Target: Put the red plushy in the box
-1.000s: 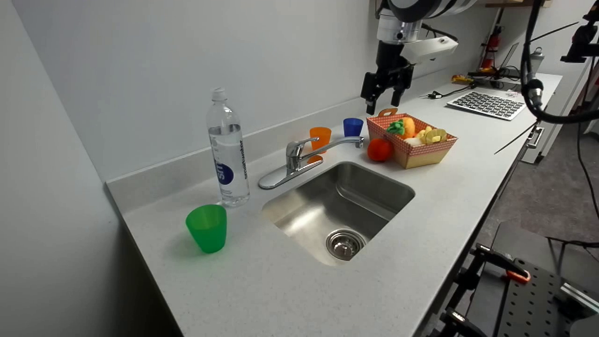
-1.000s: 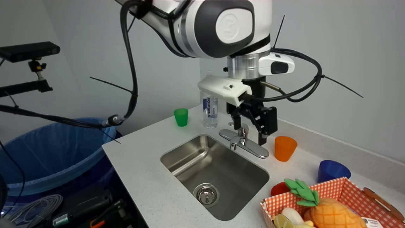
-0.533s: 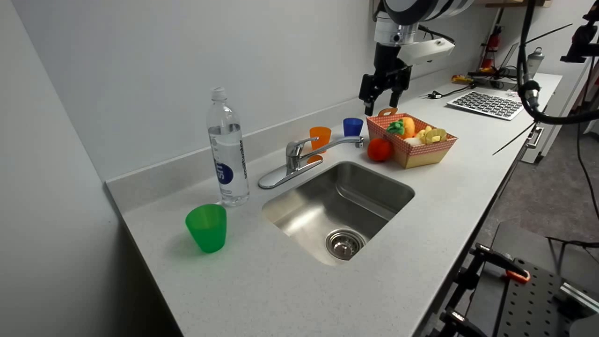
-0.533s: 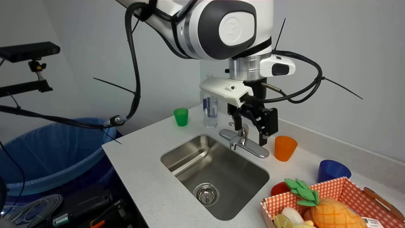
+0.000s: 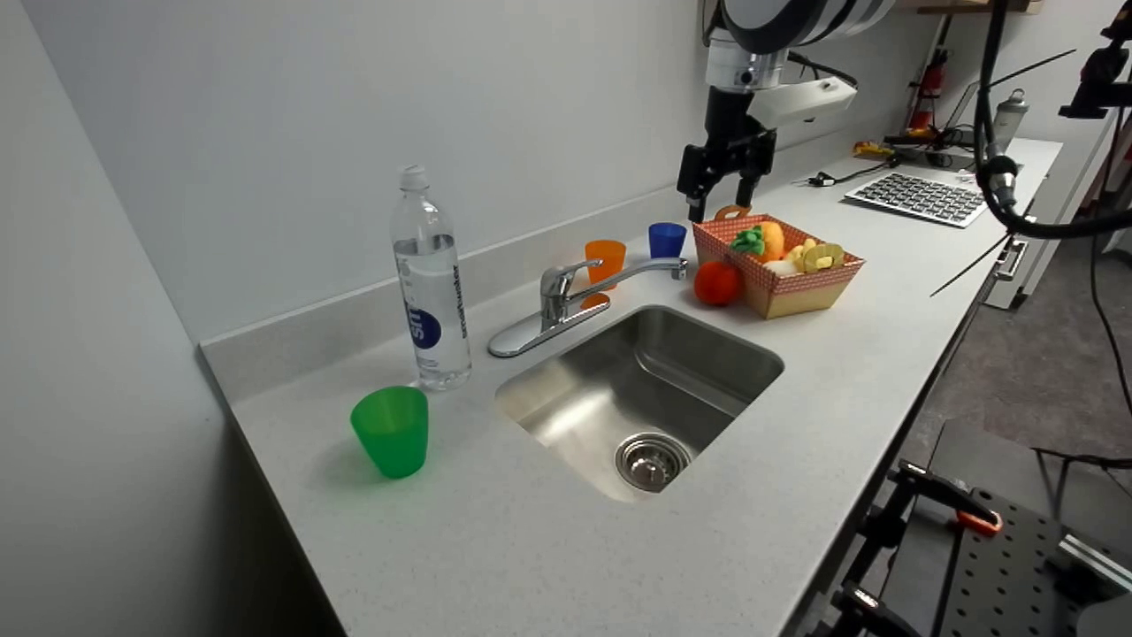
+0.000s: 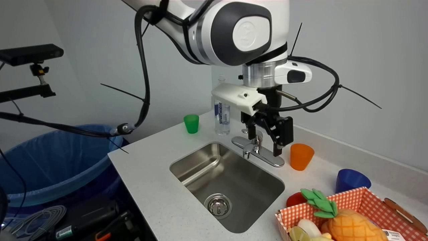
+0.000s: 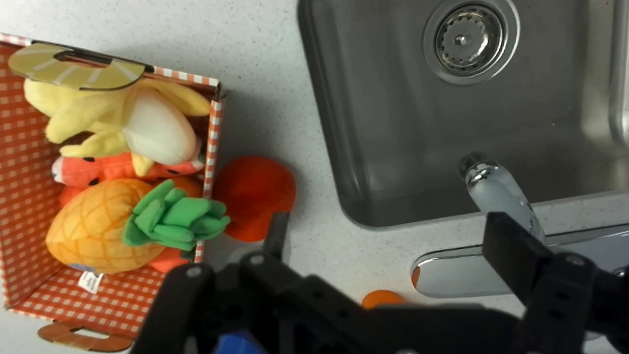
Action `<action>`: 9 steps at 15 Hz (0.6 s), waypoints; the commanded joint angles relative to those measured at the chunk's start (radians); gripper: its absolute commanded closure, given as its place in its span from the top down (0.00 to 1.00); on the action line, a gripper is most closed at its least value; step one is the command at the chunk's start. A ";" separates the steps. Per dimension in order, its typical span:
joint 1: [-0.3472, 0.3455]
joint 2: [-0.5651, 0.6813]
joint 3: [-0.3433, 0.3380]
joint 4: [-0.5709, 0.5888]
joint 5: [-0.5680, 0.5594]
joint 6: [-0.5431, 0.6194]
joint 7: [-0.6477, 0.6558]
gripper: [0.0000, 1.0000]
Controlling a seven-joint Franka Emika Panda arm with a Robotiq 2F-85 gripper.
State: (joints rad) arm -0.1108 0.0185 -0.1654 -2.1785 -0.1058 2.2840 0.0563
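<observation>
A long, white, speckled counter (image 5: 557,566) surrounds a rectangular brushed-steel sink (image 6: 237,190). Near the sink stands a low-sided, rectangular, light-brown cardboard box (image 7: 22,142) lined in red-and-white check. A black, two-fingered claw (image 6: 264,143) hangs over the counter, its jaws apart. The roundish, bright red fabric plushy (image 7: 256,191) rests on the counter between box and sink.

I record diffuse light, soft shadows, glare on the sink (image 5: 601,398), my pincer (image 7: 388,241) dark and slightly blurred.
</observation>
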 commanded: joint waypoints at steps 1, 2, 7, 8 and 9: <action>-0.013 0.096 0.004 0.081 -0.003 -0.001 0.094 1.00; -0.013 0.126 0.002 0.108 -0.006 -0.003 0.120 1.00; -0.002 0.295 -0.020 0.252 -0.055 -0.015 0.232 1.00; 0.000 0.333 -0.023 0.283 -0.059 -0.019 0.238 1.00; 0.003 0.365 -0.030 0.309 -0.068 -0.018 0.251 1.00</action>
State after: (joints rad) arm -0.1136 0.2685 -0.1788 -1.9866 -0.1396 2.2841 0.2555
